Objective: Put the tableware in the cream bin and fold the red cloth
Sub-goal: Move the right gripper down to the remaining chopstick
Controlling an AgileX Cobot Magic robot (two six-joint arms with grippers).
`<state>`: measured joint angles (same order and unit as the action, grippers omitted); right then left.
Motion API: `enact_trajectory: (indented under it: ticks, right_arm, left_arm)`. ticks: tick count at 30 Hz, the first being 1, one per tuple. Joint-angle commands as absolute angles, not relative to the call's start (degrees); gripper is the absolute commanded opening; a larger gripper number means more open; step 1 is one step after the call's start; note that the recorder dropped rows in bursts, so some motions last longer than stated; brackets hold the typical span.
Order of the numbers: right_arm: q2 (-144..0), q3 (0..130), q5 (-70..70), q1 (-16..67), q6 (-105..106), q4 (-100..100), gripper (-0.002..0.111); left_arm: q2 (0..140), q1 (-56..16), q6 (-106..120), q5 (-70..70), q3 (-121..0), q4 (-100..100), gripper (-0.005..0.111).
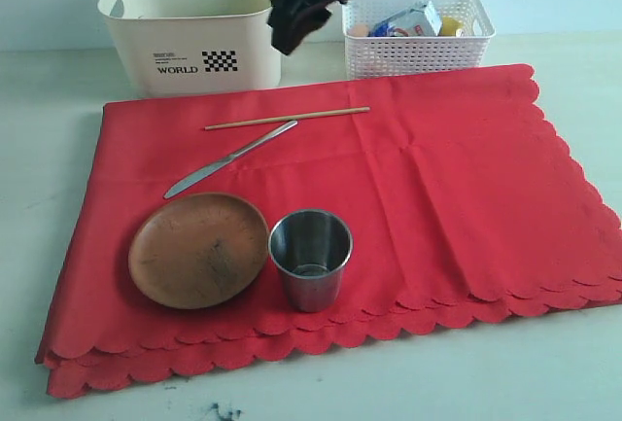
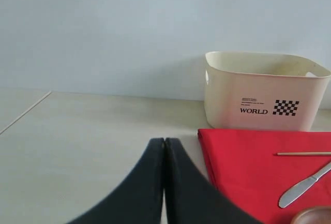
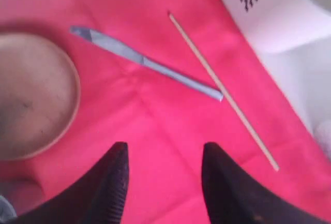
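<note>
Red cloth lies spread across the middle of the exterior frame, its scalloped edge doubled along the bottom. On its left half:

- The wooden plate sits lower left.
- The steel cup stands upright just beside the plate, to its right.
- The knife lies slantwise above the plate.
- A thin chopstick lies just above the knife.

Cream bin stands upper left, behind the cloth; the white lattice basket stands upper right. Right gripper hangs at top centre between the two containers, its fingers spread with nothing between them. Left gripper has its fingers pressed together, holding nothing.
</note>
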<state>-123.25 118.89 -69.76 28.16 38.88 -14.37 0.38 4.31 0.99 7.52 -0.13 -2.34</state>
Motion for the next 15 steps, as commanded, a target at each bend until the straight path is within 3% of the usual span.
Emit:
enact_trajectory:
  ticks: [1,15]
  right_arm:
    - [-123.71,112.08,-69.96,24.15,44.23,-15.03,0.043]
    - [-136.58,113.80,-55.00,23.22,54.54,-14.18,0.043]
  left_arm:
    - [0.00,3.89,1.21,7.34,0.00,-2.32,0.002]
    - [0.00,3.89,1.21,7.34,0.00,-2.32,0.002]
